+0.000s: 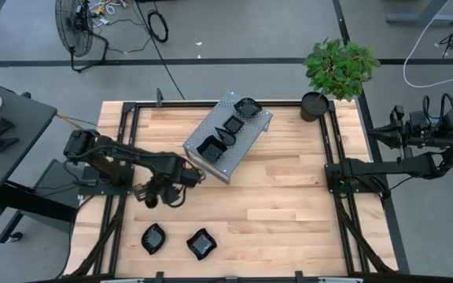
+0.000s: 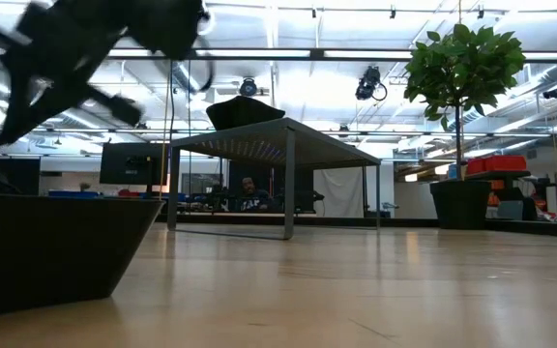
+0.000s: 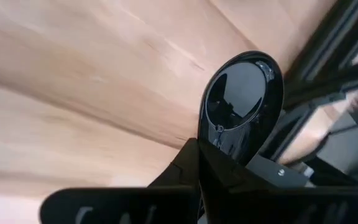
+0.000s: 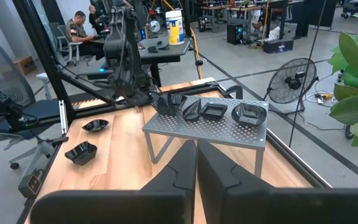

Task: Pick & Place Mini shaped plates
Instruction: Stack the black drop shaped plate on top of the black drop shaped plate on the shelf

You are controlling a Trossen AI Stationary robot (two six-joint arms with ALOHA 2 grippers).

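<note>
On the left, the left gripper (image 1: pixel 185 178) hangs above the bench (image 1: pixel 289 212), just off the near-left corner of the metal stand (image 1: pixel 228 135). Its jaws are clamped on a teardrop plate (image 3: pixel 244 99). In the left wrist view the plate's long axis runs straight out from the jaws, narrow end pinched and broad end leading.

The stand lies just ahead and to the right of that gripper. Its perforated top already carries four plates (image 1: pixel 233 126), strung along its length from the near-left end to the far-right end. I judge the coming move to be a short carry up and over the near-left edge, toward a free spot on the top.

Two more plates (image 1: pixel 178 240) sit on the bench near the front edge, close to the left arm.

Far right, the right gripper (image 4: pixel 196 163) waits beyond the bench edge, jaws nearly closed and empty.
</note>
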